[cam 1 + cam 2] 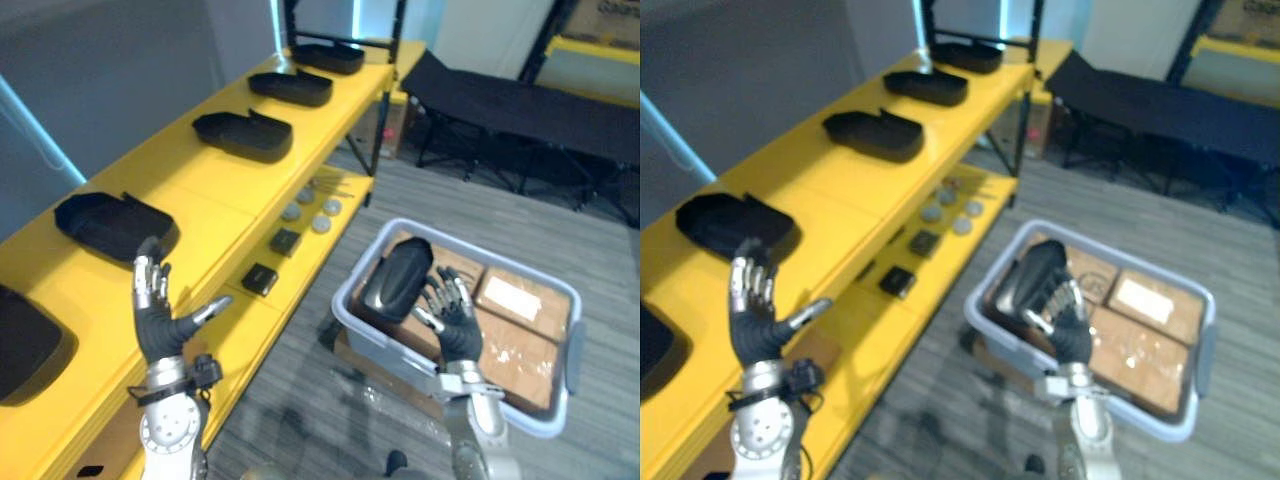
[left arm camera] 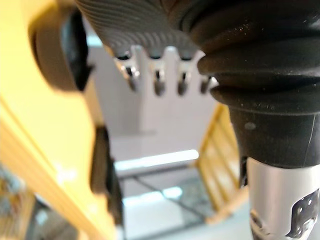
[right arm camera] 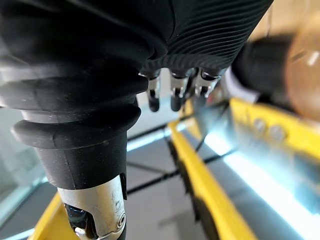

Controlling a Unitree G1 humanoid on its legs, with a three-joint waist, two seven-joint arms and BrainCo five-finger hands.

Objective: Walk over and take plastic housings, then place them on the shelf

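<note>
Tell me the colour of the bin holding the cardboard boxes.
The bin is pale grey-blue; it shows best in the left eye view.

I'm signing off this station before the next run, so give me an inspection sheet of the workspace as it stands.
Surface: yellow shelf; its top tier carries a row of black housings with gaps between them.
Job's things: one more housing lies tilted in the grey bin on the floor, on cardboard boxes.
Clutter: small black boxes and grey discs on the shelf's lower tier.
Robot hands: left robot hand open, raised by the shelf's edge, holding nothing; right robot hand open, fingers spread in the air above the bin.
Cables: nothing seen.
Surroundings: black folding cot behind; grey floor.
</note>
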